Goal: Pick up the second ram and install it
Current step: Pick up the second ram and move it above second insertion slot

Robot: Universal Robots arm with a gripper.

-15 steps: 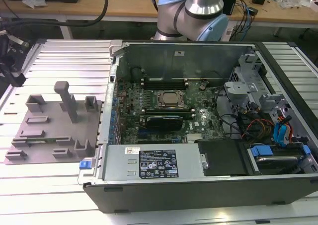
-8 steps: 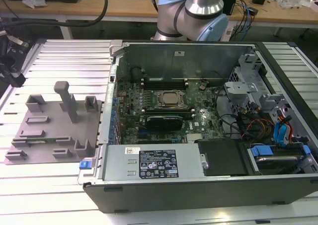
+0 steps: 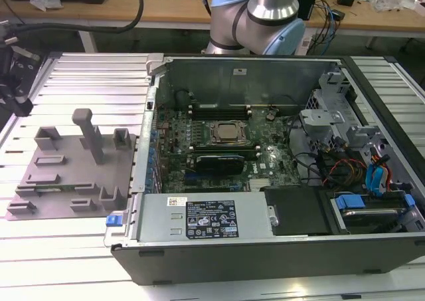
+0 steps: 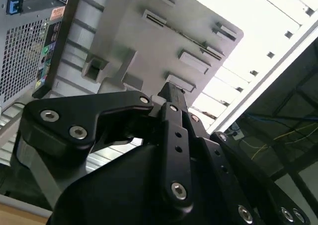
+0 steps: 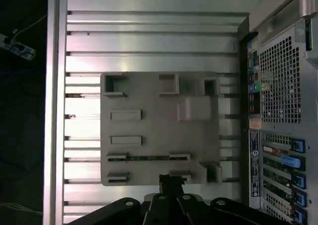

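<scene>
The second ram (image 5: 149, 158) is a thin green stick standing on its long edge between two small clips on the grey fixture plate (image 5: 149, 98). In the exterior view the ram (image 3: 56, 188) lies near the front of that plate (image 3: 73, 171), at the exterior view's left. My gripper (image 5: 171, 179) hovers above the plate's edge, a short way from the ram. Its black fingertips are together with nothing between them. In the second wrist view the gripper (image 4: 171, 92) points down toward the plate (image 4: 164, 41).
The open computer case (image 3: 265, 248) stands beside the plate at the exterior view's right, with motherboard, CPU socket (image 3: 229, 133) and black memory slots (image 3: 219, 108) exposed. A tall post (image 3: 88, 133) and several low blocks rise from the plate. Ribbed metal table (image 3: 80, 75) surrounds everything.
</scene>
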